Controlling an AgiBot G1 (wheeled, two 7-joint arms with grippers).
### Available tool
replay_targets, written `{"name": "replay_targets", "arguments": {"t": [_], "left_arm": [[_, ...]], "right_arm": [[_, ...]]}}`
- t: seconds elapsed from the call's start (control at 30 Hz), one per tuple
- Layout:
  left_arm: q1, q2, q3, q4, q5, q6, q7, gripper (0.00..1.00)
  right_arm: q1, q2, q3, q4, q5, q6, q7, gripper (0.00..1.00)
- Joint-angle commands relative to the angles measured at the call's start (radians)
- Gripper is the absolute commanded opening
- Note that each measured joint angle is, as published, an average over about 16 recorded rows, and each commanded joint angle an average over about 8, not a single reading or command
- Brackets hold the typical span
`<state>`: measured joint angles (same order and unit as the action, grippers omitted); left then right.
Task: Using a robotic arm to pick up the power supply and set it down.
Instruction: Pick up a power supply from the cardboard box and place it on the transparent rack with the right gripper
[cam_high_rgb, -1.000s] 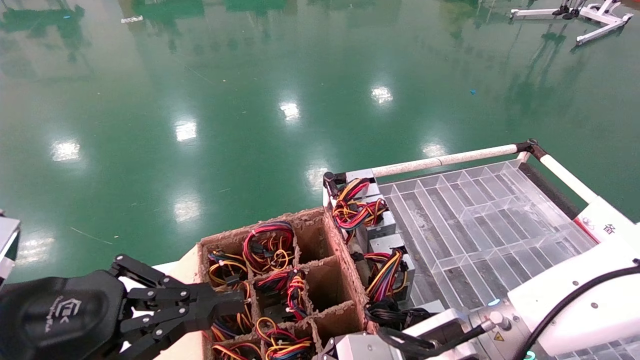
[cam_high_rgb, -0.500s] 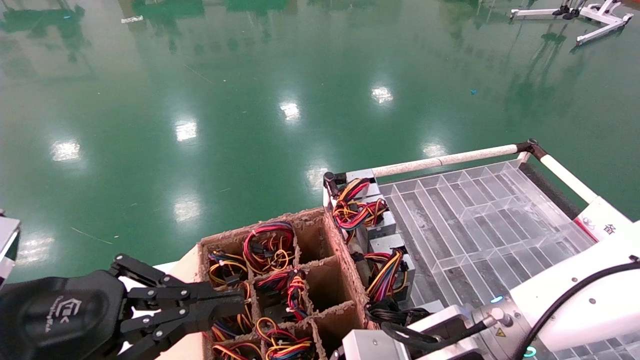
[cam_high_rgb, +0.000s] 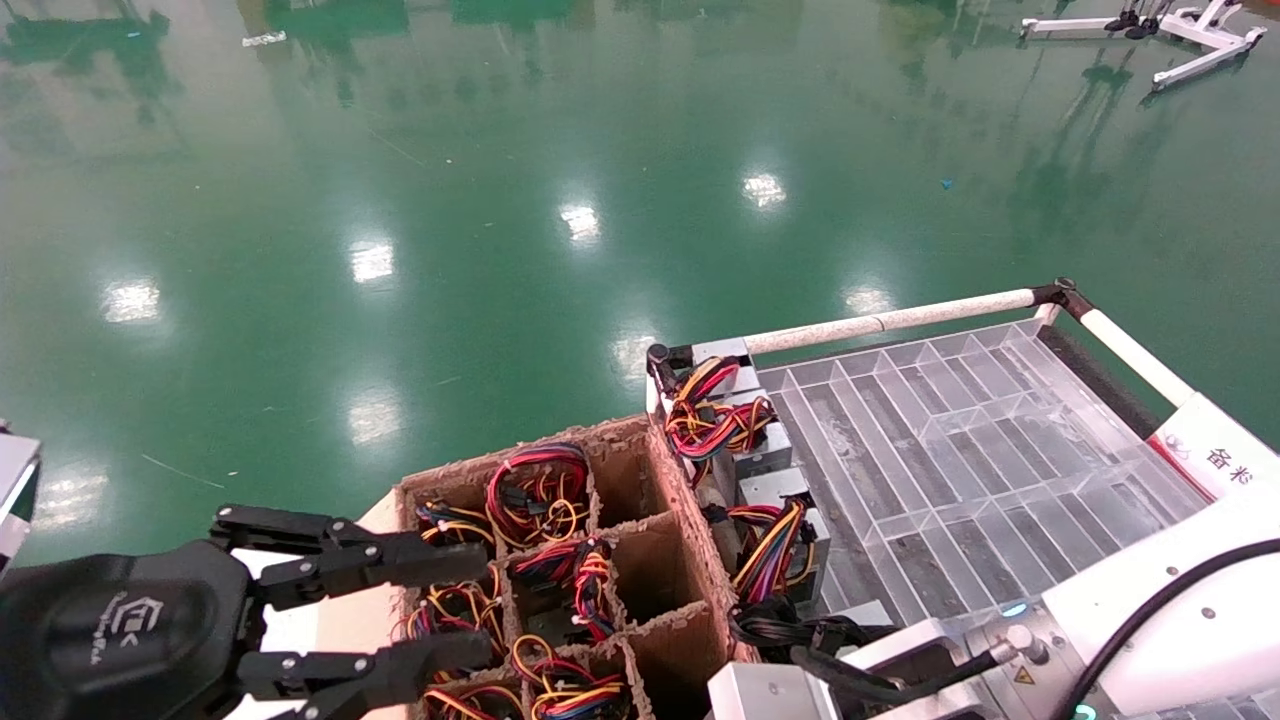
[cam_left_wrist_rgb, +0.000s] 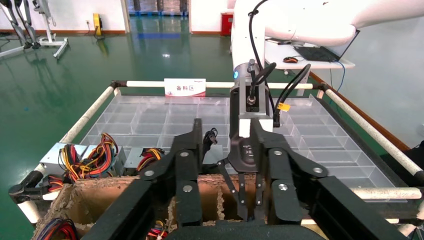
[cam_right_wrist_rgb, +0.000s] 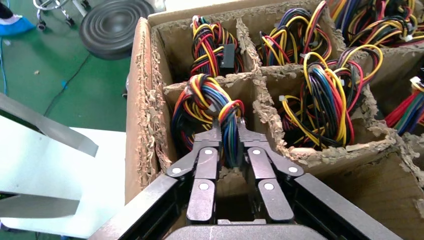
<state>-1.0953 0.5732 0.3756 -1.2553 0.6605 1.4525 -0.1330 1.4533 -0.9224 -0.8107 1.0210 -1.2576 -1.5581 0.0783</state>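
At the near edge of the scene, the robotic arm (cam_high_rgb: 1180, 620), which is the robot's right arm with its white shell and silver-grey wrist block, reaches down into a divided cardboard box (cam_high_rgb: 690, 530). The right gripper (cam_right_wrist_rgb: 229, 127) is lowered into a cell that lies against one outer wall of the box. Its black fingers (cam_right_wrist_rgb: 207, 150) are closed together on the looped red, yellow, blue and black wires of the power supply (cam_right_wrist_rgb: 205, 97). That unit sits in the cell, and its metal body is hidden under the wire loop and the cardboard. Some neighbouring cells hold a similar coloured wire bundle (cam_right_wrist_rgb: 320, 95); others are empty.

The left gripper (cam_high_rgb: 480, 607) hovers over the box's opposite side with its fingers (cam_high_rgb: 400, 560) spread wide apart, holding nothing.

Beside the box stands a clear plastic tray (cam_high_rgb: 950, 420) with many dividers, framed by white rails (cam_high_rgb: 890, 320). Two silver power units (cam_high_rgb: 760, 450) with coloured cables lie along the tray's edge nearest the box, and one with black cables (cam_high_rgb: 790, 630) lies closer to the right arm. Glossy green floor (cam_high_rgb: 450, 200) surrounds the setup.
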Motion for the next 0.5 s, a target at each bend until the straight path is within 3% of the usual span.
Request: {"name": "replay_targets", "arguments": {"t": [0.03,0.5], "left_arm": [[0.0,0.0,0.0,0.0,0.0,0.0,0.0,1.0],[0.0,0.0,0.0,0.0,0.0,0.0,0.0,1.0]], "right_arm": [[-0.003,0.003,0.001,-0.007,0.01,0.0,-0.003,0.0],[0.025,0.131,0.072,-0.007,0.306,-0.014,0.013,0.0]]}}
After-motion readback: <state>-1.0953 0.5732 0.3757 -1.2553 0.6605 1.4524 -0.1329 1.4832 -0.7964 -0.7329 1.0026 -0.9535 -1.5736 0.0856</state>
